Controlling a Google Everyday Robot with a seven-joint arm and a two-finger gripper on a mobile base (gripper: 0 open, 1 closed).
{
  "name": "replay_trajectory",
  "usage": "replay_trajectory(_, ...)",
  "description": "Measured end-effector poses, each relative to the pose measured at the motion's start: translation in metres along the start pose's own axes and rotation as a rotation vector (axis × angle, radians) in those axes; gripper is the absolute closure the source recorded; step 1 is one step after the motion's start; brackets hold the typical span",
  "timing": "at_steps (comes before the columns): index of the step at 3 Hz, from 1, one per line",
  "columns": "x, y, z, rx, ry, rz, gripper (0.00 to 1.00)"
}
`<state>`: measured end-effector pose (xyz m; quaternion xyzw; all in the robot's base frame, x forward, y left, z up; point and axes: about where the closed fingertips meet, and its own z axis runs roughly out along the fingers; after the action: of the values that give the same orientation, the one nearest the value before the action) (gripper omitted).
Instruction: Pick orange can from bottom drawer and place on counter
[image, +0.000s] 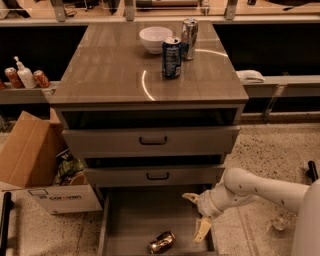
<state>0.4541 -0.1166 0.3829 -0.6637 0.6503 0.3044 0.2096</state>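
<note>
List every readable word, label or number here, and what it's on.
"corovan", roughly: white front of the cardboard box.
Blue can on the counter: print too blurred.
Silver can, red cans: unreadable.
Gripper, jaws open over the bottom drawer, right of the orange can: no readable text.

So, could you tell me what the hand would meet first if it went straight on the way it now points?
Probably the bottom drawer's floor. The open hand hangs over its right side, pointing down and left; the orange can lies near that line, but depth is unclear.
</note>
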Motion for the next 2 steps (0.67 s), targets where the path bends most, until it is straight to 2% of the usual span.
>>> replay_trajectory(1, 0.013, -0.008, 0.015, -0.006, 0.025, -0.013, 0.0)
replay_trajectory(2, 0.03, -0.024, 0.041, -0.016, 0.09, -0.053, 0.0)
